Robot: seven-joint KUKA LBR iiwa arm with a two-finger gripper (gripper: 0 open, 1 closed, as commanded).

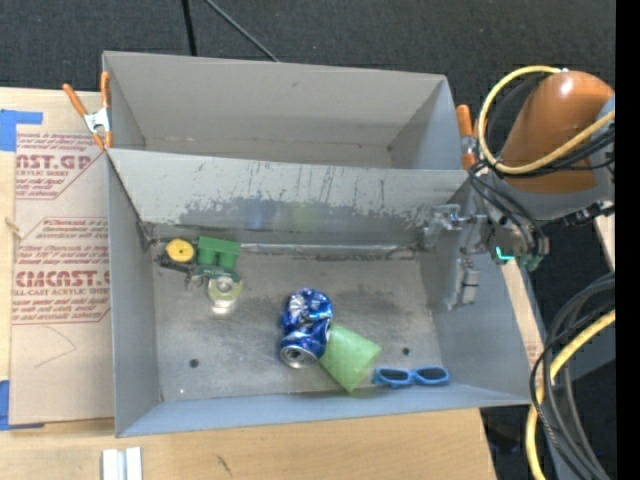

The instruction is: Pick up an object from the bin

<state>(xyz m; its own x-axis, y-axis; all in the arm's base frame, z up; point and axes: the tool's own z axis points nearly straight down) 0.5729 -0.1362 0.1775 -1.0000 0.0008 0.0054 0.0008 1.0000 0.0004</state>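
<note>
My gripper [465, 268] hangs at the bin's right wall, above the floor, with nothing seen in it. Nearest to it, by the front right corner, lies a pair of small blue sunglasses [412, 376]. To their left a light green plastic cup [350, 358] lies on its side. It touches a crushed blue drink can [305, 326] in the middle of the front half. All three lie below and to the left of the gripper, apart from it.
At the left, near the back wall, sits a green toy piece with a yellow wheel [205, 255], and a small pale round cap [222, 290] lies just in front of it. The arm with its orange cover and yellow cables stands outside the right rim.
</note>
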